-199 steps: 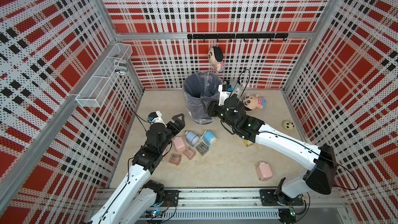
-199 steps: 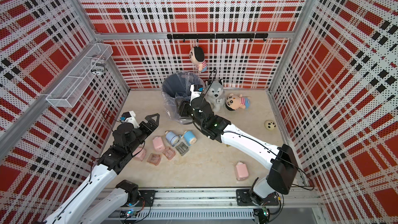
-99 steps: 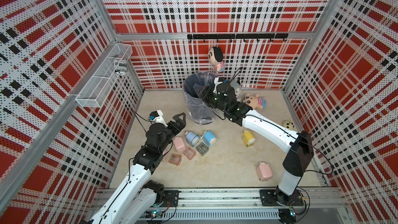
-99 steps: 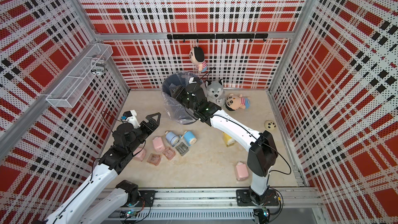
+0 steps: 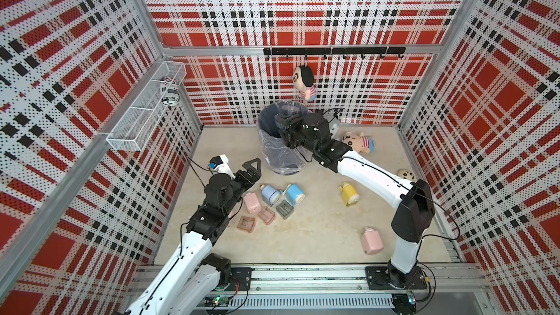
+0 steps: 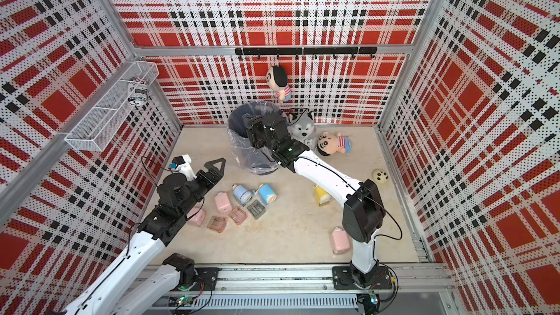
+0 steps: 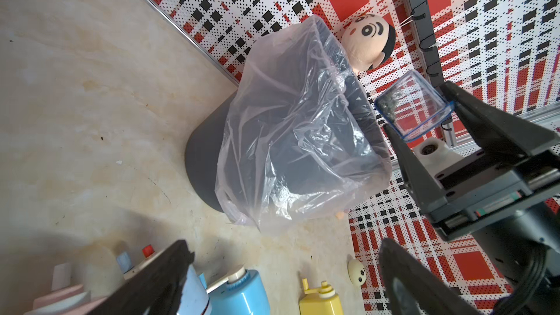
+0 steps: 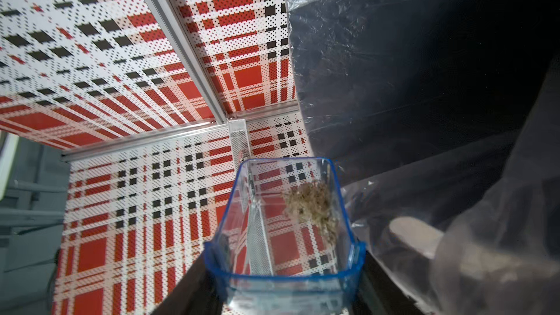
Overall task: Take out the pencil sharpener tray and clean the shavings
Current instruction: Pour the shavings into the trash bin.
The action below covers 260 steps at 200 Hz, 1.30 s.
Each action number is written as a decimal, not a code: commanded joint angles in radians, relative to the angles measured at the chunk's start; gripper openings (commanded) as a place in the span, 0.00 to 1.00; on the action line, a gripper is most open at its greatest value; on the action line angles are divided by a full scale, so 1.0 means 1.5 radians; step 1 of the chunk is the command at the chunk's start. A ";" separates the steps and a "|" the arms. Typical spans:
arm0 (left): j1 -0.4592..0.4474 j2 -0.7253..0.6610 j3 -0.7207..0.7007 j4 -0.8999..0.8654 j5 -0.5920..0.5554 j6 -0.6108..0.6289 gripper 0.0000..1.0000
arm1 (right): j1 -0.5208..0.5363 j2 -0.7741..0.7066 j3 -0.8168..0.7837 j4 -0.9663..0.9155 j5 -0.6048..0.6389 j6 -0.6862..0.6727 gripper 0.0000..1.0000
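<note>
My right gripper [image 8: 283,286] is shut on a clear, blue-rimmed pencil sharpener tray [image 8: 285,231]. A clump of brownish shavings [image 8: 312,204] lies inside it, against the wall nearest the bin. The tray [image 7: 415,107] hangs at the rim of the dark bin [image 7: 297,134] lined with a clear bag. In both top views the right gripper [image 5: 286,124] sits over the bin's opening [image 6: 239,119], hiding the tray. My left gripper [image 5: 251,174] stands open and holds nothing, above the floor next to a pink sharpener [image 5: 251,203].
Two blue sharpeners [image 5: 269,193] [image 5: 294,193], a yellow one [image 5: 348,193] and another pink one [image 5: 371,240] lie on the floor. Three loose trays [image 5: 266,215] lie by the left arm. Plush toys [image 5: 359,142] lie at the back right; one hangs from the hook rail [image 5: 304,81].
My right arm has shifted a short way at the bin, keeping the tray at about the same height. The left arm has hardly moved.
</note>
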 commanded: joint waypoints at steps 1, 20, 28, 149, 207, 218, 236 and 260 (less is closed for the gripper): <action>0.006 -0.007 -0.002 0.001 0.000 -0.003 0.98 | -0.005 0.000 0.020 0.027 0.032 0.101 0.39; 0.006 -0.008 -0.001 0.000 0.000 -0.006 0.98 | -0.004 0.001 0.022 0.045 0.039 0.142 0.39; 0.006 -0.008 -0.001 0.000 0.000 -0.007 0.98 | -0.005 -0.001 0.022 0.051 0.044 0.152 0.39; -0.001 -0.001 -0.007 -0.001 0.006 -0.020 0.98 | -0.009 0.002 -0.107 0.166 0.044 0.283 0.39; -0.015 0.008 -0.007 0.005 -0.002 -0.018 0.98 | -0.012 0.002 -0.110 0.171 0.038 0.282 0.39; -0.017 0.012 -0.006 0.007 -0.002 -0.018 0.98 | -0.011 0.003 -0.105 0.170 0.036 0.285 0.39; -0.022 0.017 -0.004 0.011 -0.004 -0.019 0.98 | -0.012 0.008 -0.076 0.157 0.037 0.284 0.39; -0.027 0.018 -0.002 0.012 -0.009 -0.020 0.98 | -0.011 0.021 -0.005 0.116 0.032 0.272 0.38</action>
